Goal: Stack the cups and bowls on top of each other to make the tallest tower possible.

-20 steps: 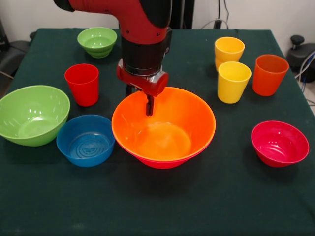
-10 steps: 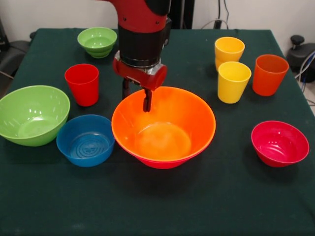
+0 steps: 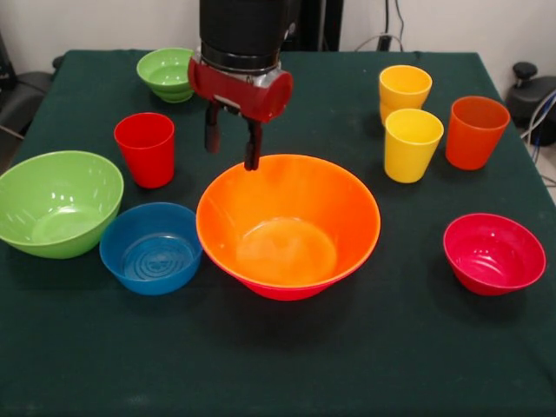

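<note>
open gripper (image 3: 231, 148) above orange bowl (image 3: 288, 224) rim

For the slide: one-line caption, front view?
Open gripper hovers above the large orange plastic bowl's far rim, loose cups and bowls around.

Arm (image 3: 243, 30) cut off at top edge

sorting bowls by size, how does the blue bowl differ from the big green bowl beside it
The blue bowl is smaller, lower and shallower than the big green bowl. The blue bowl shows ridged rings on its floor; the green bowl's inside looks smooth. Both sit upright, empty, rims almost touching.
</note>
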Available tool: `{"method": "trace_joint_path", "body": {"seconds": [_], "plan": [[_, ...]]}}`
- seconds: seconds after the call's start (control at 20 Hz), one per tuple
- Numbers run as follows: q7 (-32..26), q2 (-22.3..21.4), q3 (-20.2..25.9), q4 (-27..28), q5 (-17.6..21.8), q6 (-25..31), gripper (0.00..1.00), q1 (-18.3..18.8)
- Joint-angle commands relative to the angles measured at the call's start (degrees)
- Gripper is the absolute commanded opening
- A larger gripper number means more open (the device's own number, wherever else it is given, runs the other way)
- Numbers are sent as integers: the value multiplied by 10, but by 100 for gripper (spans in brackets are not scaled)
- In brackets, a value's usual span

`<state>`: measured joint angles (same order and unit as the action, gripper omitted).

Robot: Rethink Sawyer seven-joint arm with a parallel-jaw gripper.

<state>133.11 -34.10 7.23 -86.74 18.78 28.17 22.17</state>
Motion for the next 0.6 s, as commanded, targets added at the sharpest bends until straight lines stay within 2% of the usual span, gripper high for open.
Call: {"method": "trace_joint_path", "body": {"seconds": [0.05, 0.35, 0.6], "plan": [[-36, -23, 47, -40, -3, 43, 100, -8], [-14, -28, 43, -45, -9, 49, 100, -34], [-13, -35, 53, -65, -2, 25, 100, -60]]}}
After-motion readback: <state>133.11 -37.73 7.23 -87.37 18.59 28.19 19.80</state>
